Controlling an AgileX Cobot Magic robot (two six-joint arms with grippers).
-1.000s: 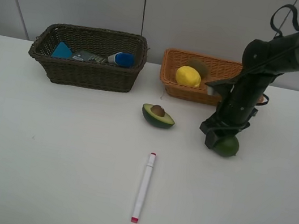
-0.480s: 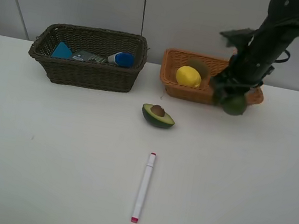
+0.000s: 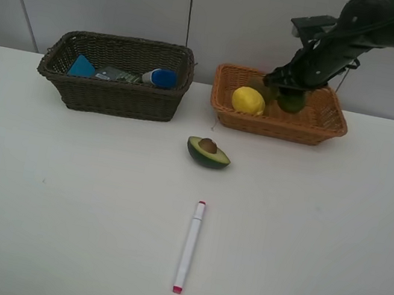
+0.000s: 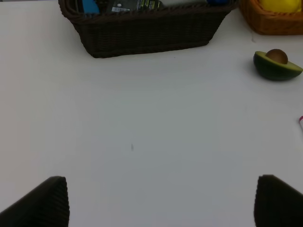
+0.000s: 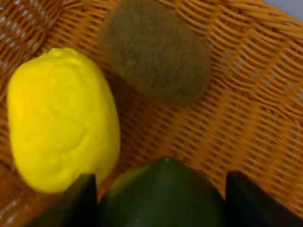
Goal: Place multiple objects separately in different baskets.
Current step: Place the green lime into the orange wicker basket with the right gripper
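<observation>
Exterior high misses our left claw (image 4: 163,196); its wrist view shows it wide apart over the counter (image 4: 142,123). On the right, our arm (image 3: 373,24) leans down into the orange basket (image 3: 321,127), right claw (image 3: 289,93) clamped on the green round fruit (image 5: 161,194), beside the lemon (image 5: 61,118). We are at the dropping step; next, we think, the claw opens gently.

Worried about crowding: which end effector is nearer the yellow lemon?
Right. The right end effector holds the green fruit beside the lemon; the left end effector hovers open, far across the table.

woven wicker basket (image 5: 265,94), fuzzy kiwi (image 5: 156,52), dimpled lemon (image 5: 61,118), matt table (image 3: 58,208)
</observation>
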